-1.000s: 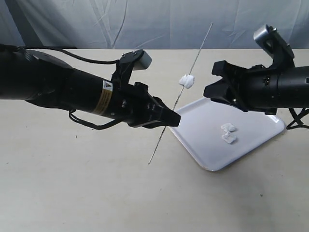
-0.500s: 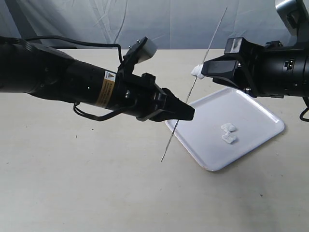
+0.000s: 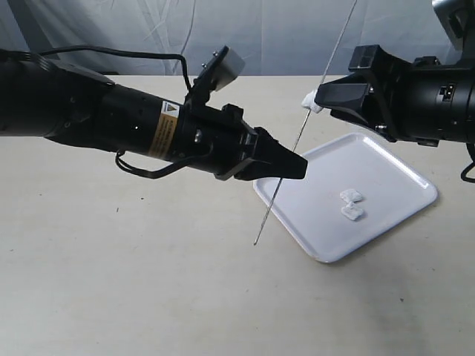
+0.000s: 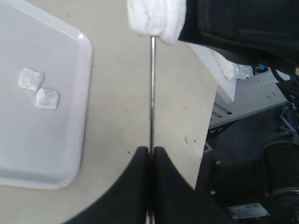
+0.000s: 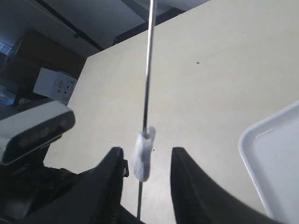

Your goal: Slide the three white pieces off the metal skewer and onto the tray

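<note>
Right jaws spread | white piece (image 5: 142,161) between them | left jaws clenched on metal skewer (image 4: 152,93)

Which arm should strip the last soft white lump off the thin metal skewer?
Right. The right gripper, open, straddles the soft white lump; the left gripper is clamped shut on the thin metal skewer, busy holding it.

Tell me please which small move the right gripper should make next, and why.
Probably close the right gripper on the last small white soft lump: its open jaws flank it on the thin grey metal skewer, which the left gripper clamps. Two lumps already lie on the glossy white rectangular tray.
</note>
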Robot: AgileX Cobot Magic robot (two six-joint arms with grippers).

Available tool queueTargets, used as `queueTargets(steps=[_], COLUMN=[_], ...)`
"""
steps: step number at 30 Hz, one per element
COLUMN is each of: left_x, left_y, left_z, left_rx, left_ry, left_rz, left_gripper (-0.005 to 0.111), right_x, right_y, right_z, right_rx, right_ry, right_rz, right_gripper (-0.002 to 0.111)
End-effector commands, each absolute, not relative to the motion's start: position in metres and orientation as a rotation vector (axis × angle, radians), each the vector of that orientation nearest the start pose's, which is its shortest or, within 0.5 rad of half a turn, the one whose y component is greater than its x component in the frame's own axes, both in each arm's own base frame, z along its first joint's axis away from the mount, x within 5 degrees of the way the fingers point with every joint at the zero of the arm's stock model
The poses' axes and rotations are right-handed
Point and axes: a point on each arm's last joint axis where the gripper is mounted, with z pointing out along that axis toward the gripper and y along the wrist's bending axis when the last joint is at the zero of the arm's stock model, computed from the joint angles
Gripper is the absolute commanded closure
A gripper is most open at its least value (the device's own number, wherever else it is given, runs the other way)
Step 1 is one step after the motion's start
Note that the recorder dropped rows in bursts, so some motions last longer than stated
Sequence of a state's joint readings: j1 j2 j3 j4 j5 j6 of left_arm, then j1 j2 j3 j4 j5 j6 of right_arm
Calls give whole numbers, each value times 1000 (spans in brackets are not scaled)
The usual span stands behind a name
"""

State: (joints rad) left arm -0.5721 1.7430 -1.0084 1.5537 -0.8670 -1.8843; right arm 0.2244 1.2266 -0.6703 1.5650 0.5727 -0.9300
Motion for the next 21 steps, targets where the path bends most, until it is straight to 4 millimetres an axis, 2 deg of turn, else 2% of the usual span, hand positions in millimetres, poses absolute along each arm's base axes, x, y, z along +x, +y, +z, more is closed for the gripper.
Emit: queueTargets(steps=[1,21], left_x=[248,251], left_y=[-253,-253], left_z=[233,231], left_rx=[812,784], left_ry=[2151,2163], left_rz=[-1482,-1426], left_gripper=[107,107], right_x=[226,226], right_y=[101,101], right_z=[276,276], right_rx=[57,49], right_ry=[2129,2130], right_rz=[1096,1100], right_gripper=[76,76])
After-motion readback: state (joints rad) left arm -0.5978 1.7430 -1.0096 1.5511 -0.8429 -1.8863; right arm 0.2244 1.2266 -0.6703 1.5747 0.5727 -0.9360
